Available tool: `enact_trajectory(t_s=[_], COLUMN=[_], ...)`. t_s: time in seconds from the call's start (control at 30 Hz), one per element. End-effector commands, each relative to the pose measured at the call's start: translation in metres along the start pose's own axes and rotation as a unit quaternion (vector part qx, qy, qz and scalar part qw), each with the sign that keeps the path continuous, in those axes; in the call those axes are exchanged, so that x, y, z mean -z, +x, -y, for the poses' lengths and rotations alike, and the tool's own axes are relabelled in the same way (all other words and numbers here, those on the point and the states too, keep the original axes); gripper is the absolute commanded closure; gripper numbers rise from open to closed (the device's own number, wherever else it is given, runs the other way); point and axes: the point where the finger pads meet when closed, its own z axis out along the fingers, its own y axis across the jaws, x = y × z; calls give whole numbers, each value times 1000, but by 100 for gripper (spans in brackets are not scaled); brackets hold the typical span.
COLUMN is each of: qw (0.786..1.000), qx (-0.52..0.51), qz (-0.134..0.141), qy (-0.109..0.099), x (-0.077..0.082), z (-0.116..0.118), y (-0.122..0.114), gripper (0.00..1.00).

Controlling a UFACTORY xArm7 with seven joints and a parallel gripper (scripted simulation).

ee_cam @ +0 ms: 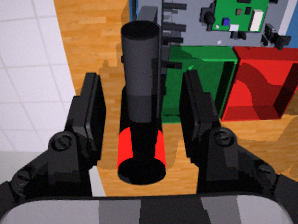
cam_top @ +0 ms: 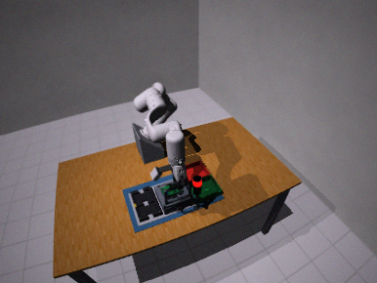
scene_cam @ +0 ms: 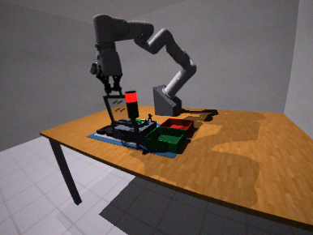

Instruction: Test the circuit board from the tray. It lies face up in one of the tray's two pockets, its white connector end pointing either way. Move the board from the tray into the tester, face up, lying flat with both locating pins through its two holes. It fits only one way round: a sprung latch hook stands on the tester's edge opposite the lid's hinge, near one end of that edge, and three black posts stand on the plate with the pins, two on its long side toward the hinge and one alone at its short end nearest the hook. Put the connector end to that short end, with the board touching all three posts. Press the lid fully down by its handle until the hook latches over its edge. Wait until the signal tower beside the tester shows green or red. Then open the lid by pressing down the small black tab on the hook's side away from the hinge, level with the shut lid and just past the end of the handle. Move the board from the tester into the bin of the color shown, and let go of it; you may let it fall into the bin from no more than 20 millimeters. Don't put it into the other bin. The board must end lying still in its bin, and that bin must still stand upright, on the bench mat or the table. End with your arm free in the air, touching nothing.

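The tester's lid stands open and upright. My gripper hangs just above the lid's top edge, open and empty; in the wrist view its fingers stand apart. The signal tower beside the tester shows red, and in the wrist view it appears close by between the fingers. The red bin and the green bin stand side by side next to the tester.
The black tray with two pockets lies on the blue mat left of the tester. The arm's grey base block stands at the back of the table. The table edge is to the left of the tower in the wrist view.
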Motion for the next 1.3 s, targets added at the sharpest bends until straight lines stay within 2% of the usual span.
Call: enact_trajectory(t_s=[0.0, 0.67, 0.9, 0.97, 1.27], qw=[1000, 1000, 1000, 1000, 1000], qx=[0, 0, 0, 0, 0], qz=[-1, -1, -1, -1, -1], qy=[3, 3, 3, 3, 3], x=[3, 4, 24, 24, 54], z=[1, 1, 1, 1, 1], y=[0, 0, 0, 0, 0], gripper=[49, 49, 49, 49, 49])
